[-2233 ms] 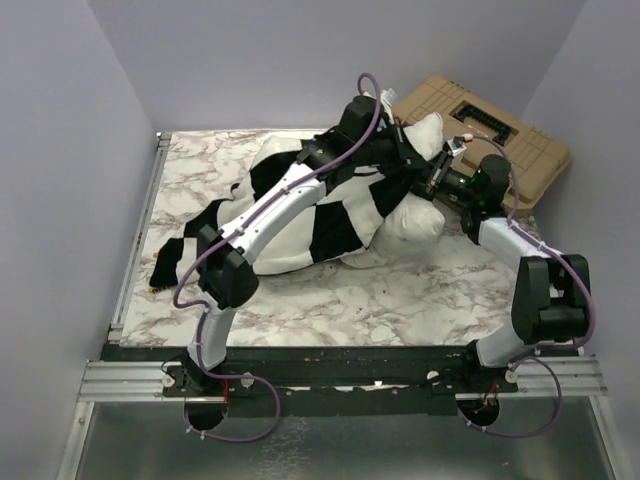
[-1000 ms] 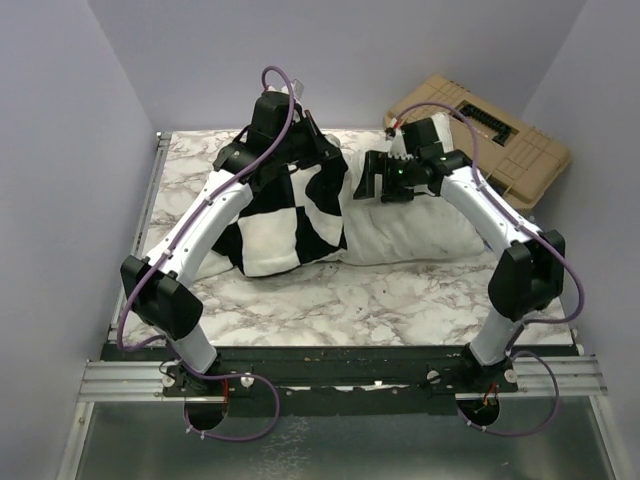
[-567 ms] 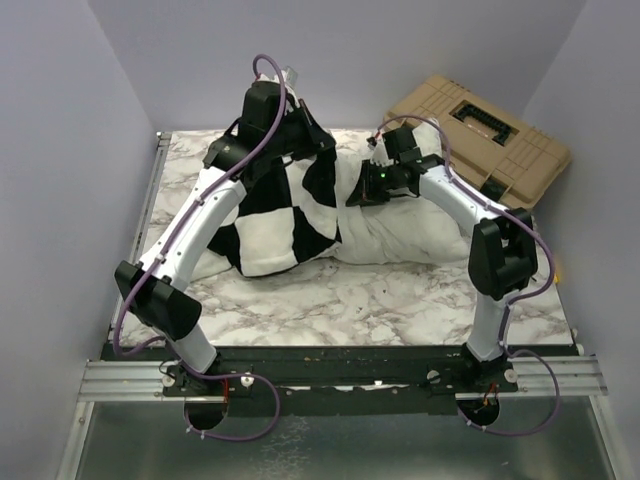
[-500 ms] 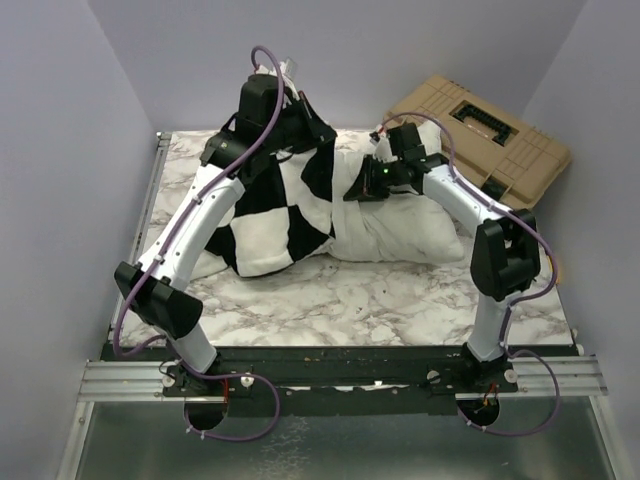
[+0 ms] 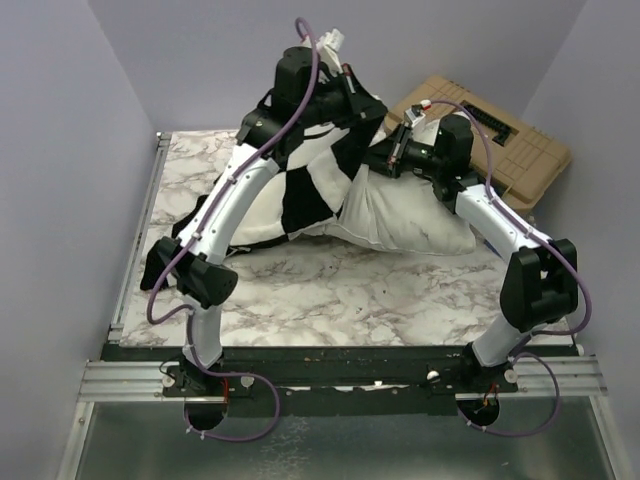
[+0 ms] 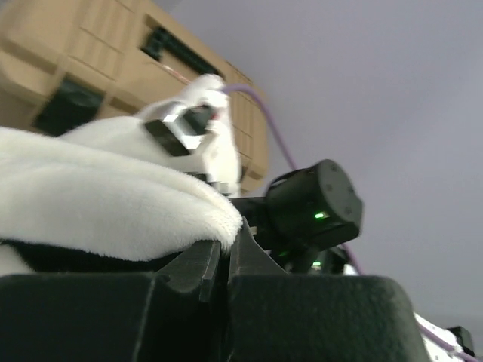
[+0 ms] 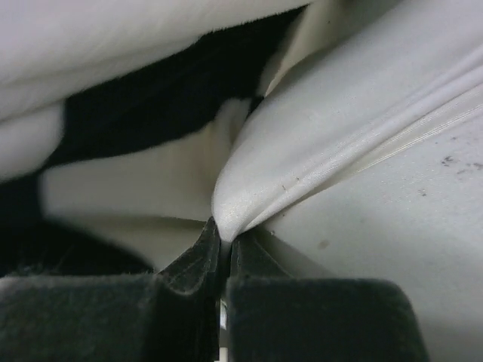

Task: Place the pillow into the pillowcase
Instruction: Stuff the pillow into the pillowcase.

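Pinching the pillowcase (image 5: 300, 190) hem, the left gripper (image 6: 225, 253) holds it raised, jaws closed on the fleece. Just to its right, the right gripper (image 7: 224, 235) clamps a fold of the pillow (image 5: 415, 215); checked fabric covers the pillow's left end. A tan toolbox (image 5: 505, 140) crowds behind the right wrist, on the marble table (image 5: 350, 290).

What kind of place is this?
Probably a robot test booth, not a home: two arms bolted to a metal rail, a marble-pattern table boxed in by plain walls, a tan tool case at the back of it.
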You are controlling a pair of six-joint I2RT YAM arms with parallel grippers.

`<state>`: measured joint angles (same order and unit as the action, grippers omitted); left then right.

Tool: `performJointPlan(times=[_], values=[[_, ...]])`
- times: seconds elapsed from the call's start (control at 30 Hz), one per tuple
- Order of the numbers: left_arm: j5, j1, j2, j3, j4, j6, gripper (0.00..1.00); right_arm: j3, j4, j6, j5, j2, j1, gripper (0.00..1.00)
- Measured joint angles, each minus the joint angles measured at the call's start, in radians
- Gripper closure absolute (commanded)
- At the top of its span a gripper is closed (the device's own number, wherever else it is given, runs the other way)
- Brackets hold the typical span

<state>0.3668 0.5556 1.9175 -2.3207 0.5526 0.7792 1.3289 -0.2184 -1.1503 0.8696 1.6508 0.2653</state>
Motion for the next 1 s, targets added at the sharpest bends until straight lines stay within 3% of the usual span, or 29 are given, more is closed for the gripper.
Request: performJointPlan(times=[0.17, 0.4, 0.63, 0.87, 1.0], values=[[0.032, 0.119, 0.136, -0.137, -0.031, 0.089, 1.00, -0.027, -0.130, -0.093, 0.001, 0.032, 0.028, 1.00], [0.010, 0.208, 0.181, -0.143, -0.194, 0.265, 1.00, -0.050, -0.388, -0.236, -0.005, 0.085, 0.026, 1.00], [-0.016, 0.310, 0.192, -0.145, -0.320, 0.390, 1.00, 0.017, -0.592, -0.383, -0.020, 0.194, 0.102, 1.00], [-0.018, 0.388, 0.289, -0.170, -0.494, 0.550, 1.00, 0.147, -0.601, -0.399, -0.019, 0.253, 0.129, 1.00], [0.011, 0.409, 0.298, -0.157, -0.531, 0.566, 1.00, 0.154, -0.586, -0.378, -0.031, 0.240, 0.130, 1.00]])
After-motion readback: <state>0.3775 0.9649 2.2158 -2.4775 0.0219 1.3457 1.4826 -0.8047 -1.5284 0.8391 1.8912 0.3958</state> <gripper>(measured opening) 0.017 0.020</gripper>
